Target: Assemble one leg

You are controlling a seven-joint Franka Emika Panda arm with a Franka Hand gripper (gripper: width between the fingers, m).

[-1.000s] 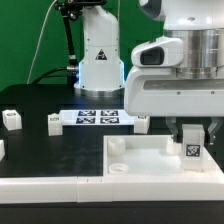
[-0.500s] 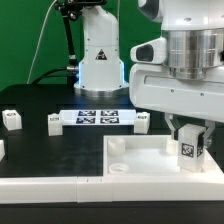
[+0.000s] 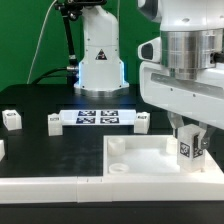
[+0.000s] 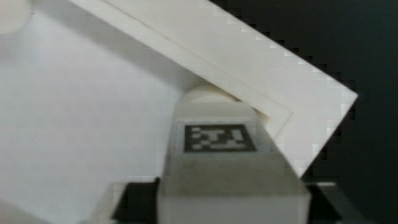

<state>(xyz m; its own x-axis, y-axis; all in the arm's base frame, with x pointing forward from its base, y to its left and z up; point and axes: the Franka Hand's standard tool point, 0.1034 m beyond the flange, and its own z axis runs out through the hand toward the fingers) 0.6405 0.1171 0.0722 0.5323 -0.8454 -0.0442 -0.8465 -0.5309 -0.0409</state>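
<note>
My gripper is shut on a white leg with a black-and-white tag on its side. It holds the leg upright over the near right corner of the large white square tabletop panel. In the wrist view the leg runs from between my fingers to the panel's corner, its far end at the corner. Whether the leg's tip touches the panel I cannot tell.
The marker board lies behind the panel. Four white blocks stand on the black table: two at the exterior view's left, one beside the marker board, one at its right end.
The gripper's body has turned about its vertical axis above the panel's corner. The leg's tag has shifted slightly towards the exterior view's left. The leg stays in the grip.
</note>
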